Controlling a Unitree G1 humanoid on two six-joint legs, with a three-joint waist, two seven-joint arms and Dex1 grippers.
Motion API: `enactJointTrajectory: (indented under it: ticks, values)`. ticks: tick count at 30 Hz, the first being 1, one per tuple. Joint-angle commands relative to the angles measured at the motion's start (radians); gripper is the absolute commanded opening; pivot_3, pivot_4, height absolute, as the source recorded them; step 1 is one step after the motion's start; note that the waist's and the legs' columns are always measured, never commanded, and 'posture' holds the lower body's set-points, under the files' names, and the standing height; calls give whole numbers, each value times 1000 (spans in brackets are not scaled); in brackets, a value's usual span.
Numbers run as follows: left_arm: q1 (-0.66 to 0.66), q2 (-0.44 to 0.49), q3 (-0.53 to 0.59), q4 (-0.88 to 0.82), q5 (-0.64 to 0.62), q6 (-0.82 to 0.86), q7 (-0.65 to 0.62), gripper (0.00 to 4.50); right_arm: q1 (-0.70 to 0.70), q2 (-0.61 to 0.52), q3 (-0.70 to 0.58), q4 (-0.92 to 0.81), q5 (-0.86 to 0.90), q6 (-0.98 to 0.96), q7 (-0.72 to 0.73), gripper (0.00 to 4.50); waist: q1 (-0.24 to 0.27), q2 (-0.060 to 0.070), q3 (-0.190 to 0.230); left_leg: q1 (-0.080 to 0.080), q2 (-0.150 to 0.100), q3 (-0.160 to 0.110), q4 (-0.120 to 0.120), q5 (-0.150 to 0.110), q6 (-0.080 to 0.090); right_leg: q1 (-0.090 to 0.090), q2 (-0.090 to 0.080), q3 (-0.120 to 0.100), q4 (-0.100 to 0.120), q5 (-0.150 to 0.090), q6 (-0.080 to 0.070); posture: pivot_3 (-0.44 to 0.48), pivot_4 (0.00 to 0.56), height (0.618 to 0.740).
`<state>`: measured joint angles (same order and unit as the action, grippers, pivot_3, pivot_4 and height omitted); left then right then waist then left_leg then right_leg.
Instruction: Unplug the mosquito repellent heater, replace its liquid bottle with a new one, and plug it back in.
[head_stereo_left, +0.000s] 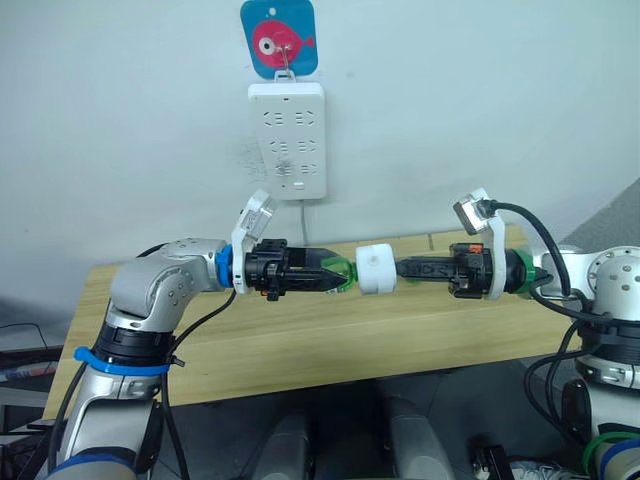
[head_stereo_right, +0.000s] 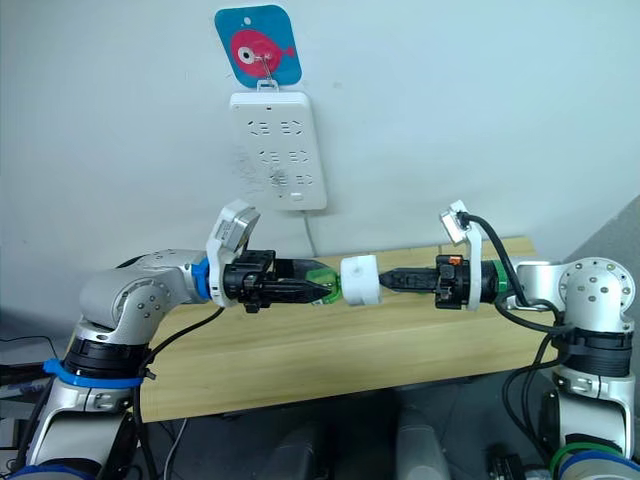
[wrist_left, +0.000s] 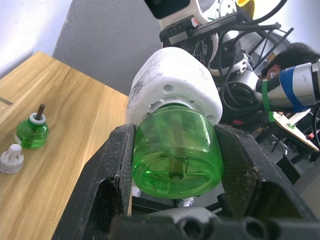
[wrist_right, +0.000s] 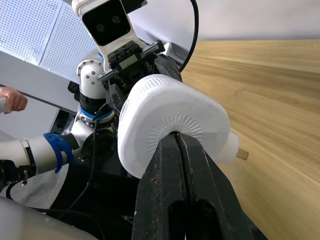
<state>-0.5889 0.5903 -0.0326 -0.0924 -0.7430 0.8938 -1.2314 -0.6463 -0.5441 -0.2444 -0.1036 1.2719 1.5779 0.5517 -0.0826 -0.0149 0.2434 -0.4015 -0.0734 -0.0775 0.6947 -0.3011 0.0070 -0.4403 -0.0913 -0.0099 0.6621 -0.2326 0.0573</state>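
- Heater (head_stereo_left: 377, 269) held in mid-air above the counter (head_stereo_left: 300, 340), unplugged, between both tools.
- Left tool (head_stereo_left: 336, 277) clamped on the green bottle (wrist_left: 176, 152), which sits in the heater's underside.
- Right tool (head_stereo_left: 402, 268) shut on nothing, its tips at the heater's top face.
- Risk: if the pulling or twisting force is off-axis, the bottle's wick could snag or liquid spill; without a right pinch the heater may slip.
- Further off, on the counter: a second green bottle (wrist_left: 32, 131), uncapped, with a white cap (wrist_left: 11, 158) beside it.
- Power strip (head_stereo_left: 288, 140) on the wall behind.
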Motion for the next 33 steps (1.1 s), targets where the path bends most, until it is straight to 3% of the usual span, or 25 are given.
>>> enactJointTrajectory:
  ticks: [1,12,22,33]
  values:
    - [-21,-27,-9,-71,-40,-10,-1,2193,-35,15,45,-14,33,23,29,44,0,0,0,0,0,0,0,0,0,0,0,0,0,0,0,-157,258,740]
    - [-20,-9,2,-68,-43,-4,-6,2193,-3,-144,75,72,-79,-47,170,44,0,0,0,0,0,0,0,0,1,0,0,0,-1,0,0,-156,253,740]
    - [-24,-6,-10,-93,-76,24,0,2193,-36,29,150,150,-232,-200,146,44,-1,0,0,0,0,0,0,0,0,-1,0,0,0,0,0,-156,247,740]
    - [-27,-11,3,-58,-47,-15,31,2193,92,94,67,-121,-1,-7,50,44,6,0,0,0,0,-2,0,0,0,0,0,0,0,0,0,-141,246,740]
